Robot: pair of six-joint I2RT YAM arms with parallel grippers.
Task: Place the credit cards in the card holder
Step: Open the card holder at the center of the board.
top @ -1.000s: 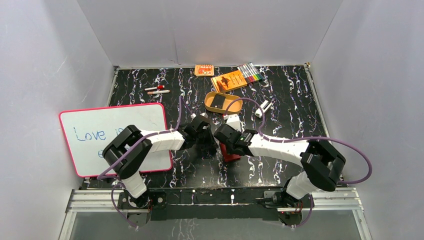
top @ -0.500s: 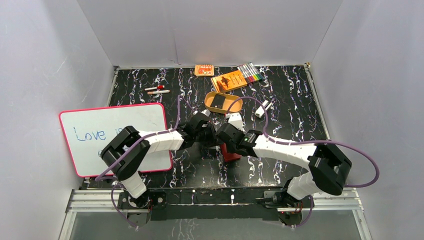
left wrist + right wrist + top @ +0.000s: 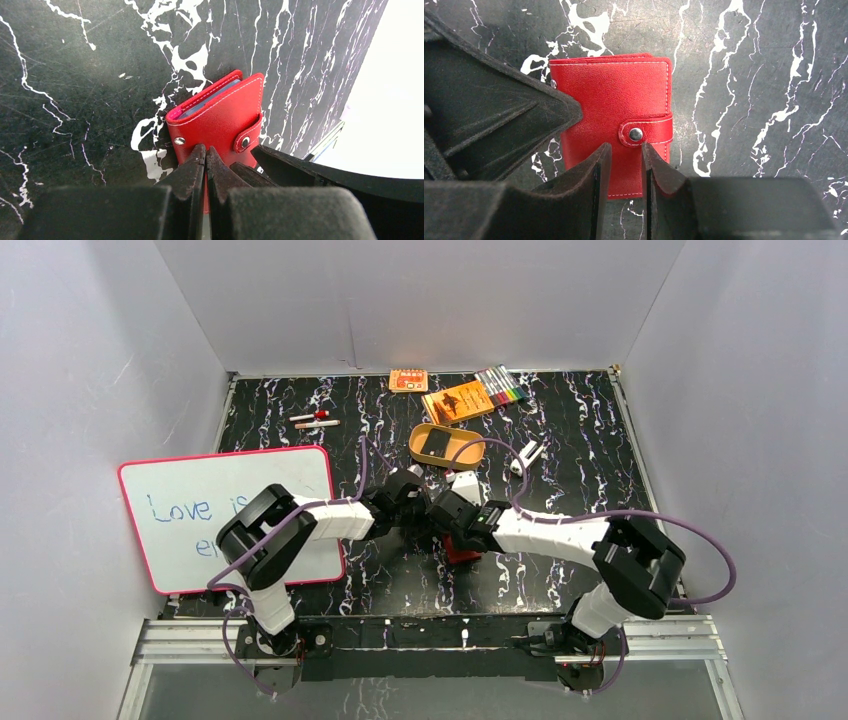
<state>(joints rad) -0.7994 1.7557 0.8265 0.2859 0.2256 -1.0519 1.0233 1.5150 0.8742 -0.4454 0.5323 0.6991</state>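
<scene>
Closed card holder (image 3: pixel 614 95) lies flat, long axis toward the parted right claw (image 3: pixel 625 146); left claw (image 3: pixel 205 149) clenched.

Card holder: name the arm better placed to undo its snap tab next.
Right. The right gripper stands slightly open just short of the snap tab on the closed card holder; the left gripper is shut, apparently pinning it.

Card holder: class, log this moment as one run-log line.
card holder: closed, on table | left gripper: shut, at its cover | right gripper: open, over snap tab
</scene>
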